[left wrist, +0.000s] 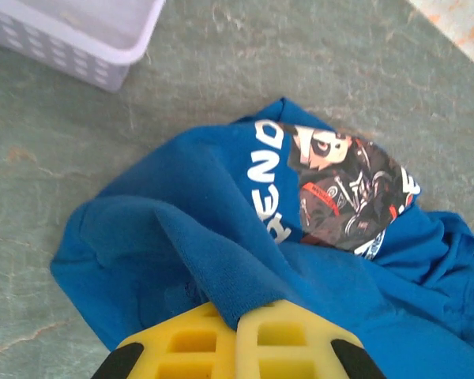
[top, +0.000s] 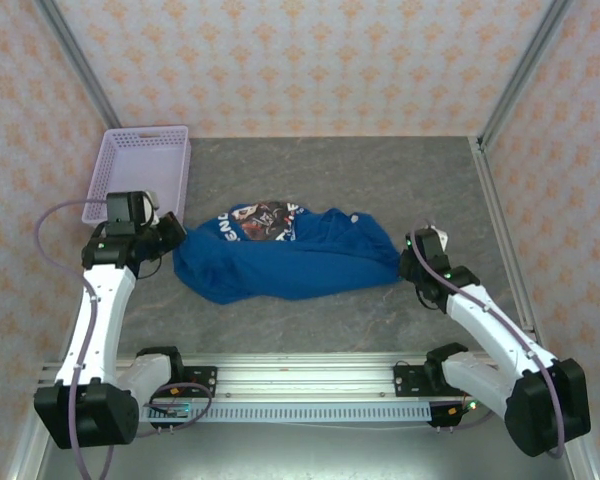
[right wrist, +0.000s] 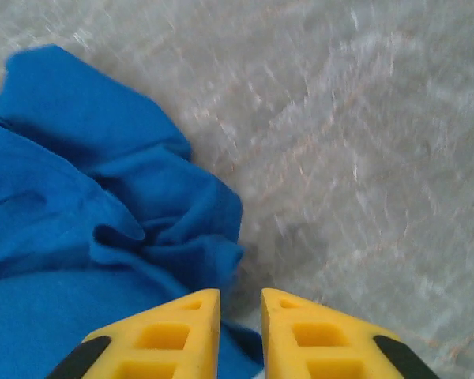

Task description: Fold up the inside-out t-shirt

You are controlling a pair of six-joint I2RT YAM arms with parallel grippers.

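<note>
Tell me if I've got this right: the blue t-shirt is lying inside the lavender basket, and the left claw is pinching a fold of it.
Not quite. The blue t-shirt lies on the grey table beside the lavender basket, not inside it, as the top external view shows. The left claw is pinching a fold of it, as you said.
</note>
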